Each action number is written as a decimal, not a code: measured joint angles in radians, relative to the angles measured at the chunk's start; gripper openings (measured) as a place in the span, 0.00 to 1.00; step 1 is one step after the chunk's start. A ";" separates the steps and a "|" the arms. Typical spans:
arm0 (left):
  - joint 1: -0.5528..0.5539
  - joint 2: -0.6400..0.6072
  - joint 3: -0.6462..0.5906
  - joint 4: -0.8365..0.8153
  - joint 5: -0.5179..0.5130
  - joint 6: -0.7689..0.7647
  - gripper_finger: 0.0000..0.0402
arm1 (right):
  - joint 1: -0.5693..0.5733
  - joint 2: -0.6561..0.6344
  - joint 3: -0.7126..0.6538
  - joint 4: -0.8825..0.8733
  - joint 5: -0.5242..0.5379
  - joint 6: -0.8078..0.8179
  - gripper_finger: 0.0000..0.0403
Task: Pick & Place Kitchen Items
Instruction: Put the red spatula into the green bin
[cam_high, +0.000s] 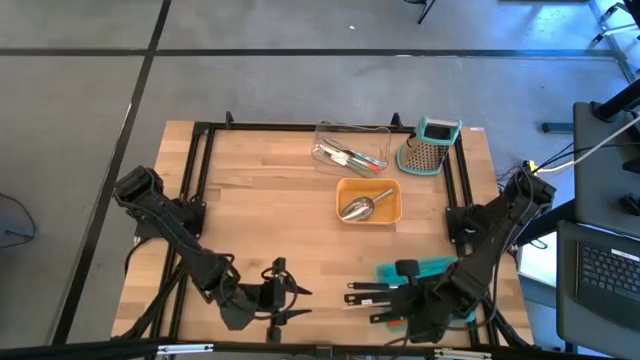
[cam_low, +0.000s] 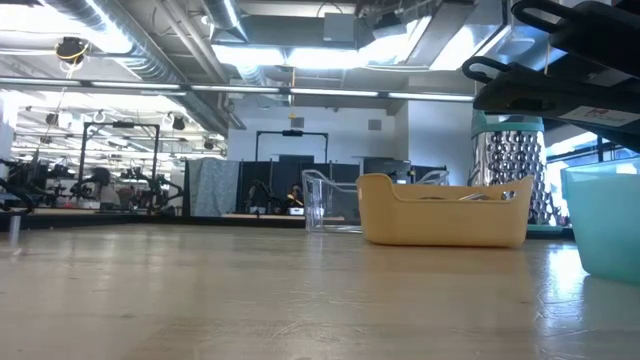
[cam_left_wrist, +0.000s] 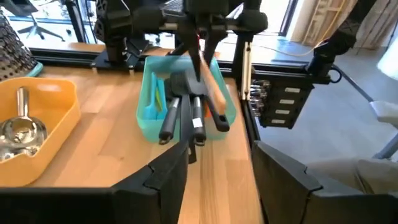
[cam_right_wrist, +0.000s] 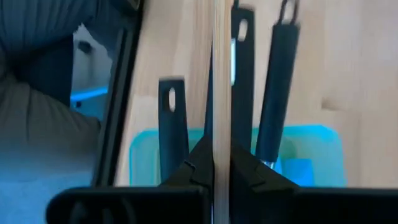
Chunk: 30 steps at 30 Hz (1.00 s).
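Observation:
A teal tray (cam_high: 440, 268) at the table's near right holds several kitchen items, whose black handles (cam_high: 375, 292) stick out over its left rim. My right gripper (cam_high: 415, 305) hangs over that tray (cam_left_wrist: 149, 106), shut on a thin light wooden handle (cam_left_wrist: 214, 87). My left gripper (cam_high: 295, 300) stands near the front edge at the left. It points level toward the tray and is open with nothing between its fingers (cam_left_wrist: 168, 180). My right gripper pinches the thin wooden handle (cam_right_wrist: 221, 93) between its two fingers, coming from above at a slant. The handle runs on past the fingertips and slants down over the teal tray and the black handles. Whether its lower end rests in the tray, I cannot tell.
An orange tray (cam_high: 390, 205) with a steel scoop (cam_high: 358, 207) stands mid-table. Behind it are a clear tray (cam_high: 350, 150) with a few utensils and a steel grater (cam_high: 432, 145) with a teal top. A black frame (cam_high: 200, 160) rims the table. Bare wood lies at the left and centre.

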 joint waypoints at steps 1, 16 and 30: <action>0.001 0.000 0.000 0.002 -0.001 0.000 0.42 | 0.007 0.000 -0.015 0.012 0.000 0.000 0.04; 0.025 0.000 0.000 0.031 -0.029 -0.030 0.42 | 0.089 -0.115 -0.364 0.170 -0.004 0.138 0.04; 0.062 0.000 0.000 0.099 -0.011 -0.028 0.40 | 0.087 -0.351 -0.697 0.418 -0.111 0.079 0.03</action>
